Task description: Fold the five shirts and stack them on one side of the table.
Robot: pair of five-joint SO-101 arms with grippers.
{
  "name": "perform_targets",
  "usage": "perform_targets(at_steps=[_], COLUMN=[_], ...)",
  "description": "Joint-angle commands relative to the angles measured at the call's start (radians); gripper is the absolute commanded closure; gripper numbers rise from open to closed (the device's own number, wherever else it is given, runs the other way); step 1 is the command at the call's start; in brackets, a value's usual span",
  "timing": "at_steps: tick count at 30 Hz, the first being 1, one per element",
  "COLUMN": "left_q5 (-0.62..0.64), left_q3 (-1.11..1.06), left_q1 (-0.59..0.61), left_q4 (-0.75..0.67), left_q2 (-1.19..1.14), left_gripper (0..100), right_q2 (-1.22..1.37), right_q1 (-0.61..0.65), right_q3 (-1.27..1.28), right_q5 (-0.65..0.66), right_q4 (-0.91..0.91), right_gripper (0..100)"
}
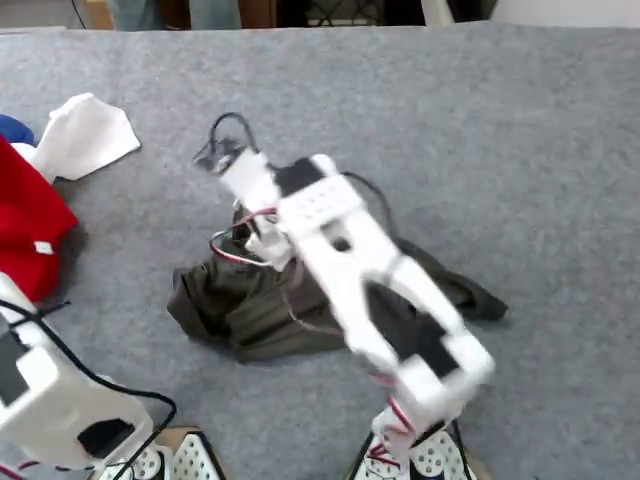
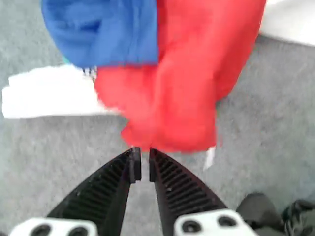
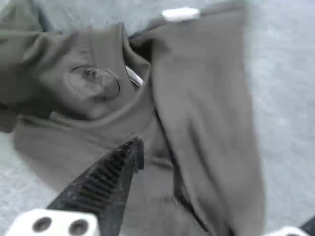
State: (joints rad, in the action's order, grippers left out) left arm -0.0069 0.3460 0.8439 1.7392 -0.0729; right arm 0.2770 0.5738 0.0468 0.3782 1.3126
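**Dark shirt crumpled mid-table, three others bunched at the left edge**

The grey table (image 1: 520,120) carries everything. The right arm (image 1: 350,260) stretches from its base at the near edge out over the middle of the table. Under it lies the dark shirt (image 1: 250,310), crumpled and unfolded, with one part trailing off to the right.

The left arm (image 1: 45,400) sits at the near left corner. Beyond it, at the table's left edge, is the red shirt (image 1: 30,225), rumpled in a heap. The white shirt (image 1: 85,135) lies just past the red one, farther from the arms. The blue shirt (image 2: 98,29) is bunched against the red one and overlaps its edge.

The right gripper (image 3: 216,191) hangs over the dark shirt with its jaws wide apart and nothing between them. One finger shows above the cloth and the other only at the corner of the wrist view.

The left gripper (image 2: 141,164) hangs over bare table just short of the red shirt's hem. Its jaws are drawn together with only a sliver between them, gripping nothing.
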Motion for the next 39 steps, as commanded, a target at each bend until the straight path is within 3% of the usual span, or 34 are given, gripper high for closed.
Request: perform_targets(at_steps=[1, 4, 8, 9, 11, 13, 18, 27, 33, 35, 39], left_q5=[-0.009, -0.009, -0.031, -0.04, -0.061, -0.081, -0.094, -0.094, -0.094, -0.091, -0.092], left_q3=[-0.196, -0.335, -0.472, -0.493, -0.529, -0.547, -0.555, -0.624, -0.664, -0.68, -0.723], left_q1=[-0.001, -0.001, 0.022, 0.031, 0.054, 0.077, 0.133, 0.11, 0.012, -0.027, -0.084], left_q4=[-0.057, -0.1, -0.183, -0.199, -0.229, -0.255, -0.302, -0.373, -0.373, -0.373, -0.373], left_q2=[0.12, 0.164, 0.207, 0.216, 0.229, 0.236, 0.23, 0.229, 0.229, 0.229, 0.23], left_gripper=[96, 96, 96, 96, 96, 96, 96, 96, 96, 96, 96], right_q2=[0.271, 0.45, 0.562, 0.567, 0.573, 0.562, 0.521, 0.536, 0.541, 0.535, 0.458], right_q1=[0.015, 0.011, -0.008, -0.005, -0.015, -0.063, -0.285, -0.796, -1.023, -1.069, -1.094], right_q3=[-0.2, -0.374, -0.621, -0.679, -0.78, -0.828, -0.837, -0.809, -0.8, -0.808, -0.826], right_q5=[0.015, 0.026, 0.063, 0.063, 0.063, 0.061, 0.078, 0.311, 0.506, 0.543, 0.525], right_q4=[0.029, 0.107, 0.267, 0.33, 0.443, 0.453, 0.453, 0.448, 0.446, 0.446, 0.451], right_gripper=[46.5, 61.9, 97.3, 98.5, 95.4, 98.8, 98.5, 98.4, 97.5, 90.0, 64.7])
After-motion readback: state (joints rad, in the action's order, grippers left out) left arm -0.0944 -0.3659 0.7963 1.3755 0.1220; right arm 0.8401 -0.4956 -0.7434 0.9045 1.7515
